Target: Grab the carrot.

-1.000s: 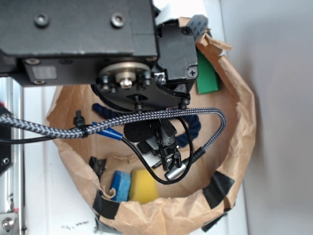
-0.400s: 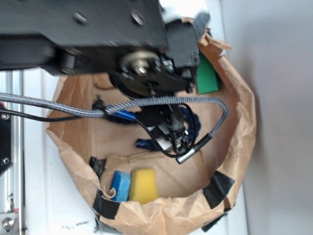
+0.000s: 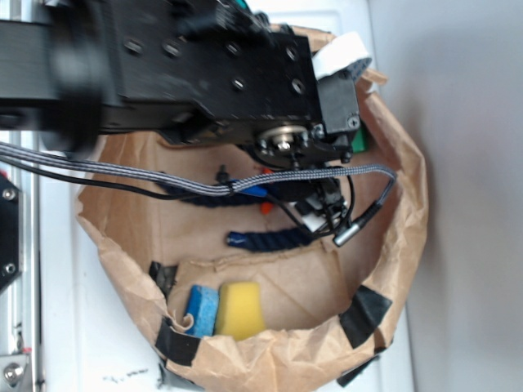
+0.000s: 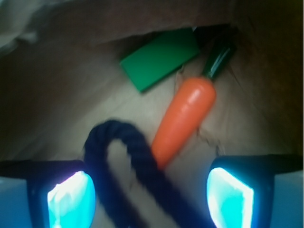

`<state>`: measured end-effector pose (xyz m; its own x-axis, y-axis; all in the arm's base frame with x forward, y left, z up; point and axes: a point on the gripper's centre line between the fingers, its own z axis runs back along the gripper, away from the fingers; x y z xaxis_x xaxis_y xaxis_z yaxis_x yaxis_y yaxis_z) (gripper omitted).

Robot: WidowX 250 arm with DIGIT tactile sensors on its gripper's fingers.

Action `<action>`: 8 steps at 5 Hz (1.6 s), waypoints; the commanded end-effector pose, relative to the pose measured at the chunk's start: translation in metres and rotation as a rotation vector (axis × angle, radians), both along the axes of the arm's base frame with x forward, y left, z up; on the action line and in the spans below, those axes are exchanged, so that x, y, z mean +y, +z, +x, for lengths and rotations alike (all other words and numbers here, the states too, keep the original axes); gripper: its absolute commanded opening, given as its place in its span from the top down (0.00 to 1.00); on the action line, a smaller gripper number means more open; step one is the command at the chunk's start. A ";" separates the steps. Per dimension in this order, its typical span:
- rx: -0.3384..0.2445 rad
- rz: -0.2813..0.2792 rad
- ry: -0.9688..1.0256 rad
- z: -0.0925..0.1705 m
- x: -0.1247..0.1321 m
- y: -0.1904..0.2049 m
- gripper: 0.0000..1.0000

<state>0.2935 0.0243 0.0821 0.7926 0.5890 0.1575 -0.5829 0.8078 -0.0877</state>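
In the wrist view, the carrot [image 4: 185, 118] lies diagonally at frame centre, the block [image 4: 159, 58] to its upper left, the rope [image 4: 121, 164] overlapping its lower tip. All lie in the bag [image 3: 392, 269].

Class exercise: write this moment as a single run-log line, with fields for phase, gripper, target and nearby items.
phase: approach | gripper: jaws open, empty | target: carrot ahead, ungrasped | nearby: dark rope overlapping carrot tip, green block beyond

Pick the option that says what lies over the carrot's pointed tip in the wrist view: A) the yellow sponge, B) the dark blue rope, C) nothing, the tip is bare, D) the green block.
B: the dark blue rope loops across the narrow end of the carrot, while the green block lies apart near the stem end.
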 end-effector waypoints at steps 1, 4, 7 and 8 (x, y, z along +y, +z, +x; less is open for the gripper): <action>-0.053 0.031 0.110 0.008 0.019 0.002 0.00; -0.062 -0.011 0.123 -0.020 0.039 -0.009 0.00; -0.068 -0.022 0.174 0.015 0.016 -0.026 0.00; -0.081 0.000 0.198 0.024 0.012 -0.030 0.00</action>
<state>0.3093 0.0334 0.0374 0.6559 0.7336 0.1780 -0.7298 0.6765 -0.0991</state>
